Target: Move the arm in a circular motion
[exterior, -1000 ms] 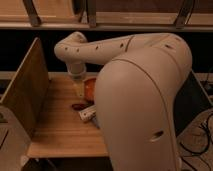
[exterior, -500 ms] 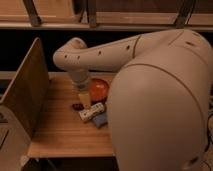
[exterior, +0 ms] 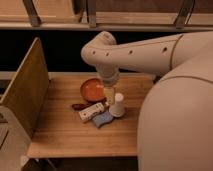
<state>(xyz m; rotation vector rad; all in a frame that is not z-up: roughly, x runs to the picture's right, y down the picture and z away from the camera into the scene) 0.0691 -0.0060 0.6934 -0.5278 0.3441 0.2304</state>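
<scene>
- The arm (exterior: 150, 50) reaches in from the right over the wooden table (exterior: 65, 135), its elbow bent above the table's far edge.
- The gripper (exterior: 109, 94) hangs down from the wrist, just beside the orange bowl (exterior: 92, 89) — whether it is open or holding anything, I cannot tell.
- Near the middle: a white cup (exterior: 118, 105), a white bar-shaped packet (exterior: 91, 112), a blue sponge (exterior: 103, 119).
- A wooden panel (exterior: 25, 90) stands along the left edge.
</scene>
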